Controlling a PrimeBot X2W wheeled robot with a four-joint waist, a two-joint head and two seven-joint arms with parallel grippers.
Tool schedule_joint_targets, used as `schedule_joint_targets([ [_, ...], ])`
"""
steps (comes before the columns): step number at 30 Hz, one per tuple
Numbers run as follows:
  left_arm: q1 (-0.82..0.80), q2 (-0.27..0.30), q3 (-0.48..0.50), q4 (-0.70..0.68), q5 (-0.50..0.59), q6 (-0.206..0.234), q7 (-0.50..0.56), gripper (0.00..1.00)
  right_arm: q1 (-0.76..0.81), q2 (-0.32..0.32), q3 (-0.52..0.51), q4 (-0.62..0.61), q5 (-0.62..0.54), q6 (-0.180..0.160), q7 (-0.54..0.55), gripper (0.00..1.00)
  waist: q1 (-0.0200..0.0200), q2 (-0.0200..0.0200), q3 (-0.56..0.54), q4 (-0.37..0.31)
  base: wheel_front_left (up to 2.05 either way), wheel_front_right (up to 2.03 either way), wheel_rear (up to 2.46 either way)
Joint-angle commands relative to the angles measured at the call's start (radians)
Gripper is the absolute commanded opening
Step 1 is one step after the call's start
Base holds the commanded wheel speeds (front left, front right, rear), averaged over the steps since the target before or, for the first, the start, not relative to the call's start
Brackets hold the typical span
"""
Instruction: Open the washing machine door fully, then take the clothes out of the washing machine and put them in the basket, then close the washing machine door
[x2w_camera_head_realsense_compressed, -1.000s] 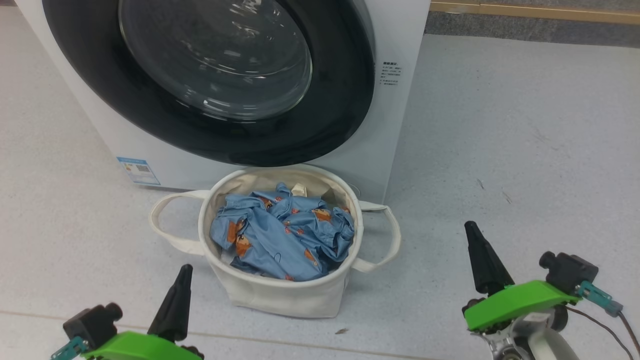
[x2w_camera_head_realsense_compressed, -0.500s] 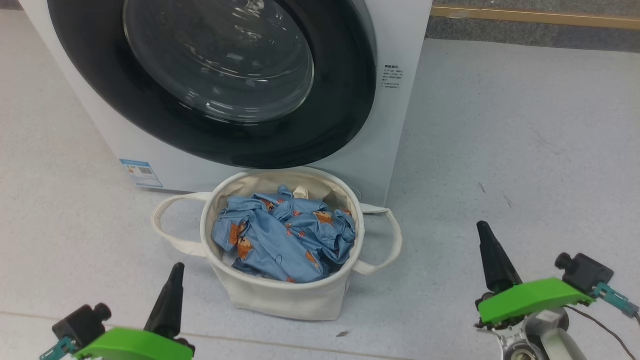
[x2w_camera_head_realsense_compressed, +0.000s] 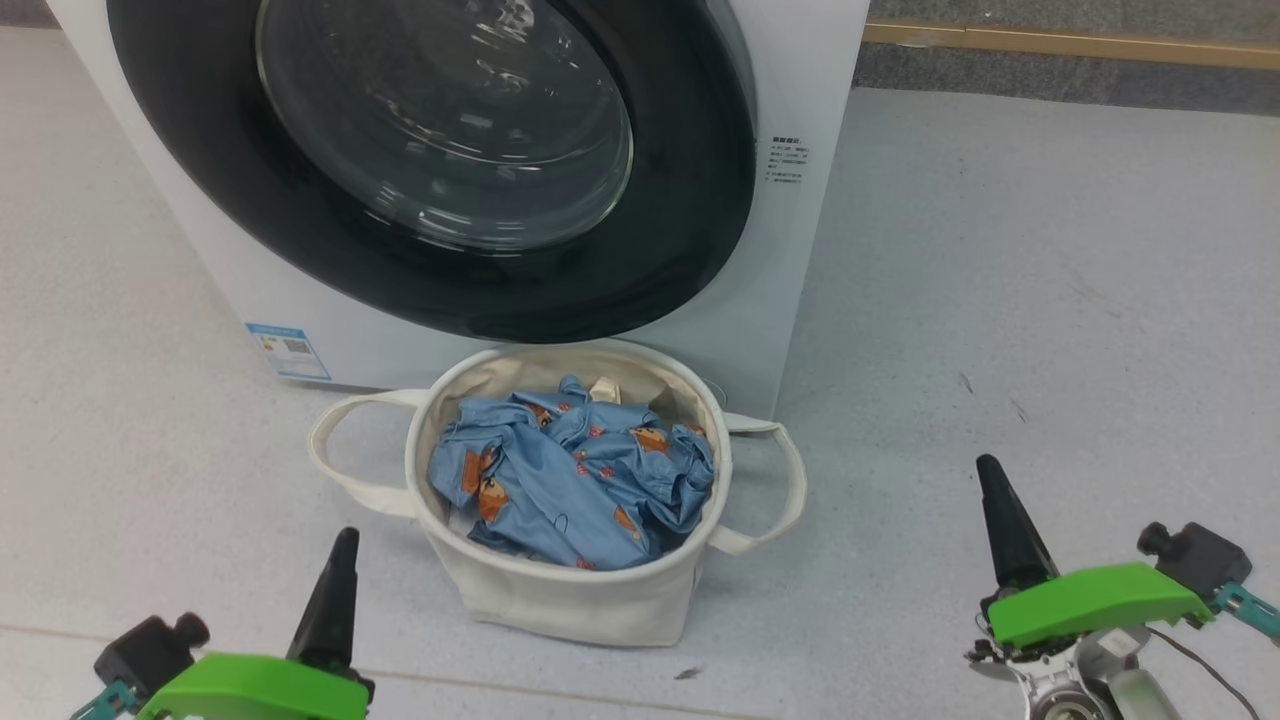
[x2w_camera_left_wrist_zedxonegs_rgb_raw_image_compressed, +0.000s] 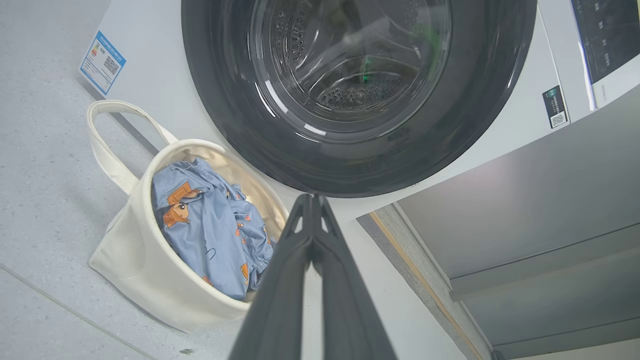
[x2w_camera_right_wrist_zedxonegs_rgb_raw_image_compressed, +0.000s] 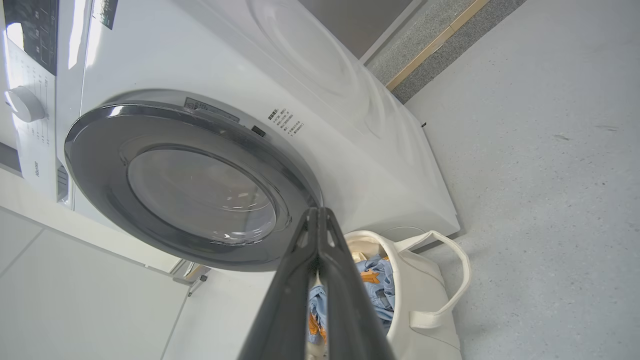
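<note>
Floor (x2w_camera_head_realsense_compressed: 1000, 250): pale grey speckled flooring is spreading under the whole scene and carrying the machine and the tub.
Left end effector (x2w_camera_head_realsense_compressed: 343, 545): it is hovering low at the near left, above the floor and apart from the tub; in the left wrist view its two dark fingers are pressing together at the tips and gripping nothing.
Blue sticker (x2w_camera_head_realsense_compressed: 288, 350): it is sitting on the lower left corner of the machine's white front.
Washing machine (x2w_camera_head_realsense_compressed: 800, 250): the big white box is standing at the back, just behind the tub.
Washing machine door (x2w_camera_head_realsense_compressed: 680, 230): its wide glossy black rim is lying against the machine's front and looking closed; through the domed glass the left wrist view is showing the perforated steel drum.
Basket (x2w_camera_head_realsense_compressed: 560, 600): the cream canvas tub is standing upright on the floor directly below the door, its two loop handles sticking out to either side.
Clothes (x2w_camera_head_realsense_compressed: 570, 470): the crumpled light-blue fabric with orange-brown animals is lying inside the basket, with a cream scrap peeking out at the far side.
Printed label (x2w_camera_head_realsense_compressed: 786, 160): small dark text is showing on the white front, right of the door.
Right end effector (x2w_camera_head_realsense_compressed: 992, 475): it is hanging at the near right, well apart from the basket; its fingers are closing tip to tip on nothing.
Skirting strip (x2w_camera_head_realsense_compressed: 1070, 40): a wood-coloured band is running along the far right.
</note>
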Motion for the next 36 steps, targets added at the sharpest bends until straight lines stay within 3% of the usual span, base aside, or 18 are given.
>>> schedule_joint_targets([
  [1, -0.031, 0.005, 0.035, -0.026, -0.015, -0.007, 0.007, 0.0, -0.019, -0.005, -0.003, -0.033, 0.021, 0.0, 0.005, 0.0, -0.0001, 0.0, -0.001, 0.0, 0.0, 0.0, 0.0],
  [36, -0.027, -0.072, 0.168, 0.002, -0.291, -0.026, 0.111, 0.0, 0.009, 0.005, -0.103, -0.033, 0.381, 0.0, 0.107, 0.0, 0.0, 0.0, -0.026, 0.013, 0.0, 0.0, 0.0],
])
